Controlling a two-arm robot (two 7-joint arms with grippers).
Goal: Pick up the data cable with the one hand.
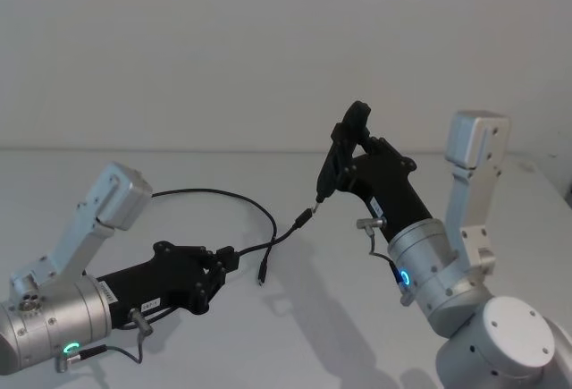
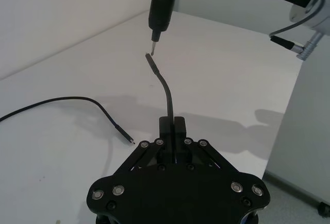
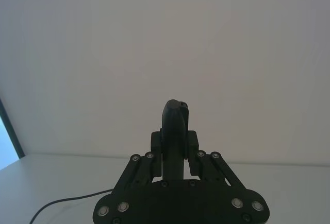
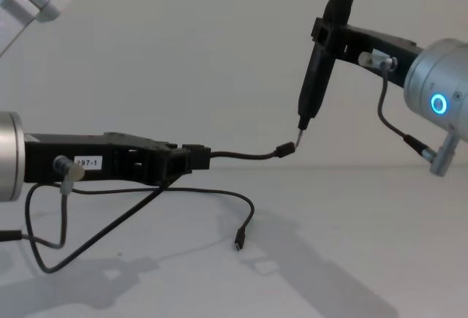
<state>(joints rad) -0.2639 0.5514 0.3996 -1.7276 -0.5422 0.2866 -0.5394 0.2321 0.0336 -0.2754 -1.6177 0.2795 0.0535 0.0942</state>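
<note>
The data cable [image 1: 234, 197] is a thin black line lying in an arc on the white table. My left gripper [image 1: 225, 259] is shut on it near one end, low over the table. This end [image 4: 248, 156] sticks out forward from the fingers, its plug [image 2: 149, 59] lifted. The other end droops down to a small plug. My right gripper [image 1: 357, 161] is shut on a black pen-shaped tool [image 4: 318, 69], whose metal tip hangs just above the raised plug. The left wrist view shows the left gripper [image 2: 171, 126] clamping the cable [image 2: 166, 92] under the tool [image 2: 162, 2].
The white table [image 1: 179, 353] meets a plain white wall behind. My right arm's silver wrist [image 1: 438, 273] and white base stand at the right. A loose stretch of cable [image 3: 67, 202] lies on the table in the right wrist view.
</note>
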